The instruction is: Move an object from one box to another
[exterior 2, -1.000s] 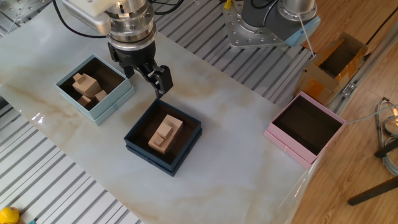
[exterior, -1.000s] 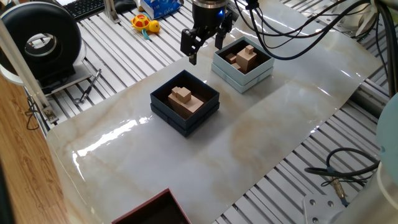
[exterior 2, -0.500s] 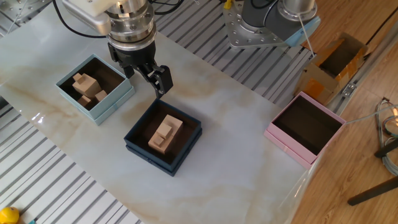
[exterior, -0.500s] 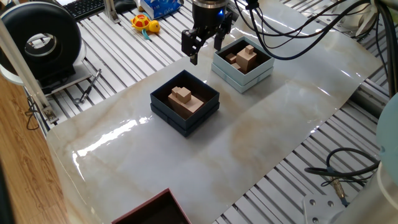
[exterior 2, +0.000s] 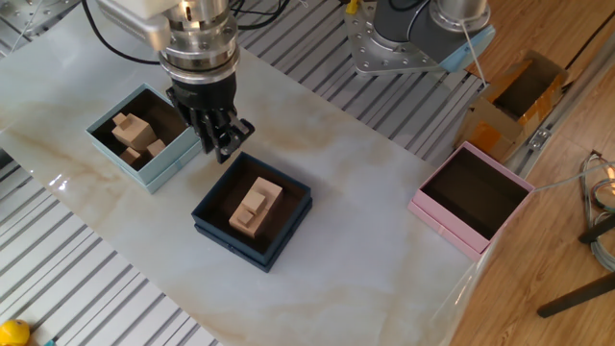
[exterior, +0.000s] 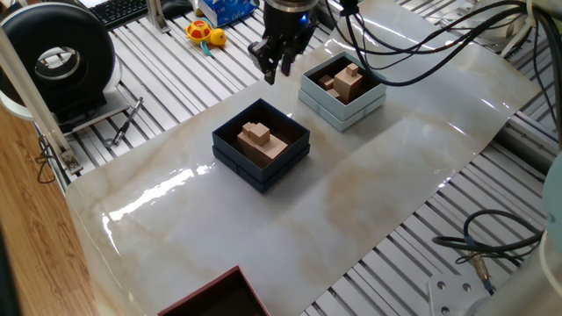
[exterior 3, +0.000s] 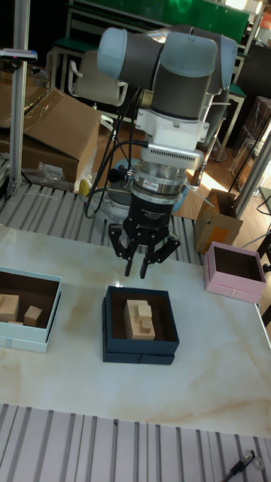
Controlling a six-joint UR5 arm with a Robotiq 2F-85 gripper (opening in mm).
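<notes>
The dark navy-black box (exterior: 230, 161) (exterior 2: 234, 241) (exterior 3: 141, 352) stands mid-table. Inside it a small pale tan block (exterior: 256, 132) (exterior 2: 253, 201) (exterior 3: 138, 309) rests on a larger flat brown block. My gripper (exterior: 274, 67) (exterior 2: 223, 144) (exterior 3: 143, 266) hovers above the table just beyond the navy box's far edge, between the two boxes. It is mostly closed and holds nothing. The pale blue-grey box (exterior: 348, 113) (exterior 2: 163, 167) (exterior 3: 22, 340) stands beside it and holds a few wooden pieces.
A pink box (exterior 2: 444, 223) (exterior 3: 233, 290) with a dark inside sits at the table's edge. A dark red box corner (exterior: 216, 298) shows at the near edge. A yellow toy (exterior: 205, 34) and a black round device (exterior: 57, 56) lie off the marble sheet.
The gripper has turned about its vertical axis, so its fingers now line up differently. It has also shifted slightly. The blocks and boxes have not moved.
</notes>
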